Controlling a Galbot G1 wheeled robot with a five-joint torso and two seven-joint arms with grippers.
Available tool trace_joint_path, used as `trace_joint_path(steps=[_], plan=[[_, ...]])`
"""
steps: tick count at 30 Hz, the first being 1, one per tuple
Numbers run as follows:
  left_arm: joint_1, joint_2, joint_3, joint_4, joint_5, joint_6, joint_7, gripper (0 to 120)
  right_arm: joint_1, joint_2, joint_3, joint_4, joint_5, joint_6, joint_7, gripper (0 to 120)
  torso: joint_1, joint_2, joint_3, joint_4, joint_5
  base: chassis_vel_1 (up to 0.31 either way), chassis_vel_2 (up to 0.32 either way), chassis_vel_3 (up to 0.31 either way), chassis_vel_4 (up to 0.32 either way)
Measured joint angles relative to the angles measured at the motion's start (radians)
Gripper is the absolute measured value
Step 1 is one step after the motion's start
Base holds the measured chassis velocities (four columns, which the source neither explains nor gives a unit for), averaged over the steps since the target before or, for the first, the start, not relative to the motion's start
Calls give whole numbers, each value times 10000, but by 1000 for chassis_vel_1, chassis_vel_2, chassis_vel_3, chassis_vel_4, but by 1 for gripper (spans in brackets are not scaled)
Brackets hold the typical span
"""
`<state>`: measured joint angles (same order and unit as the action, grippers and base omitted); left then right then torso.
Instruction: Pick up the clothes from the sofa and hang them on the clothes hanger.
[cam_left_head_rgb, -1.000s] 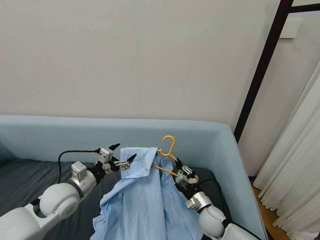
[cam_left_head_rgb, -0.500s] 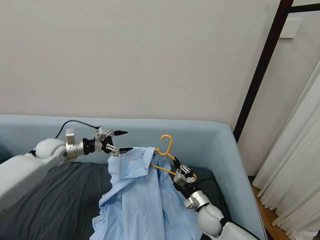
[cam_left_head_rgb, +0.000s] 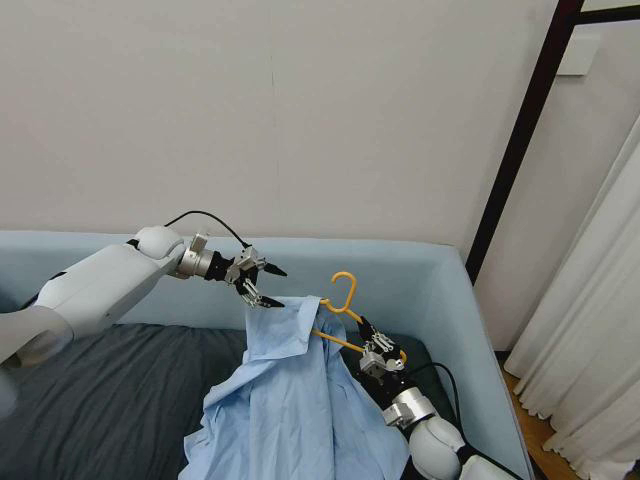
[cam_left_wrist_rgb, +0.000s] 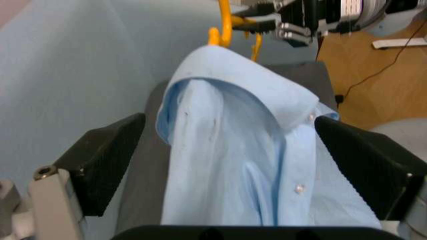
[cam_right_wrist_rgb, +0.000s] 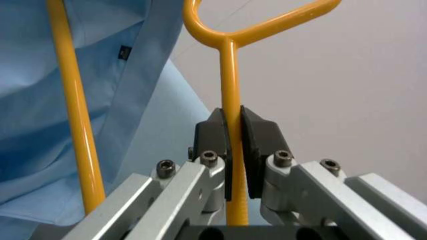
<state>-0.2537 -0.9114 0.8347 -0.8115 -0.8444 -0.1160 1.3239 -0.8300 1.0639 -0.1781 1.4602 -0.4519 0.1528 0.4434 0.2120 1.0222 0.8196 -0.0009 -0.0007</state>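
Above the blue sofa (cam_left_head_rgb: 425, 272), the right pincer (cam_left_head_rgb: 374, 352) grips the yellow hanger (cam_left_head_rgb: 343, 291), whose light-blue shirt (cam_left_head_rgb: 290, 400) hangs just below the left pincer (cam_left_head_rgb: 269, 287), which hovers spread wide and empty.

Left gripper (cam_left_head_rgb: 278, 287) hung with fingers spread just above shirt (cam_left_head_rgb: 290, 400) collar, open air around it over sofa (cam_left_head_rgb: 420, 275) back. Shirt draped on hanger (cam_right_wrist_rgb: 230, 75) blocked the seat's right half. Right gripper (cam_left_head_rgb: 374, 350), clamped on hanger, crowded the right corner. Dark seat toward left edge lay free. Black pole (cam_left_head_rgb: 520, 140) stood past right edge.
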Motion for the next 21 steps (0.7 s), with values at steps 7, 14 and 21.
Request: trace_joint_path(steps=[7,14,21], plan=[[393,-357,-64,503,421,-317,-231,100,129,82,-209,-21,59,-13,-2,4,0,-1,0,-3,-1,0,0,0,0],[543,-954,-254,1141,529,-502,-137,84,214,-99,-449,91,83,-46,5,4,0,0,0,-5,0,0,0,0,0],[534,-1694,-484,1966,1068,-548,954,63,128,-207,-360,195,99,-6,23,4,-1,0,0,-2,1,0,0,0,0]])
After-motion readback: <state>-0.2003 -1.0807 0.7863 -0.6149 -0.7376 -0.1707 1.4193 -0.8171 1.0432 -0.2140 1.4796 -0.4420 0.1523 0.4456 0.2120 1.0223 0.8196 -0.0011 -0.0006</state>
